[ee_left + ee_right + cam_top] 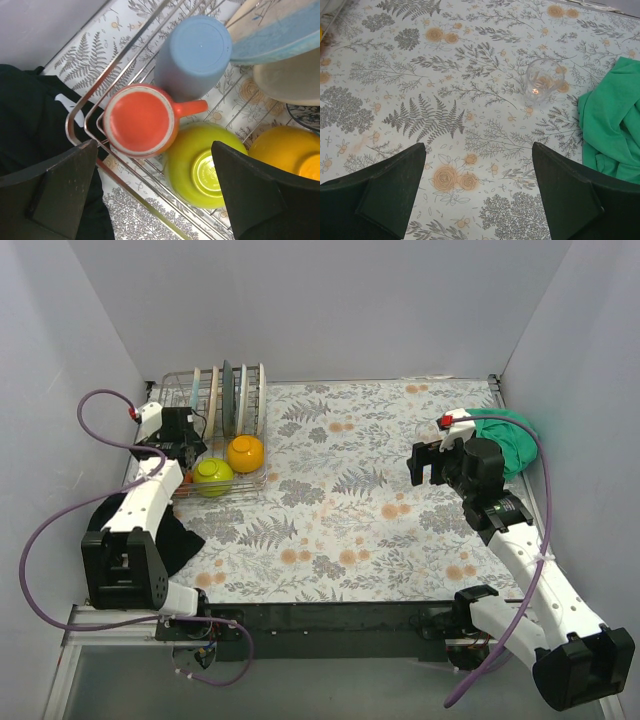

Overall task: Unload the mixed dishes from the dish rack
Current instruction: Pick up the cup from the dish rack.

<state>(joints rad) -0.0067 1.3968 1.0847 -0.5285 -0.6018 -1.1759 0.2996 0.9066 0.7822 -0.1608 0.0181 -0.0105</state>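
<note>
Dish rack (178, 380) at ten o'clock on the table (400, 530), judged nearly full: plates (235, 398) upright in the slots, orange-yellow bowl (245, 452) and lime-green bowl (213, 476) upturned at its near end, orange mug (141, 120) and light-blue cup (197, 52) alongside. Only the clear glass (541, 80) out, standing toward two o'clock, near the green cloth (615, 125). Left gripper (155, 190) spread wide above the mug, holding nothing; right gripper (477, 192) likewise agape, empty, short of the glass. Almost everything left to unload.

The orange-yellow bowl (282, 150) and plates (287, 80) run off the left wrist view's edges.
</note>
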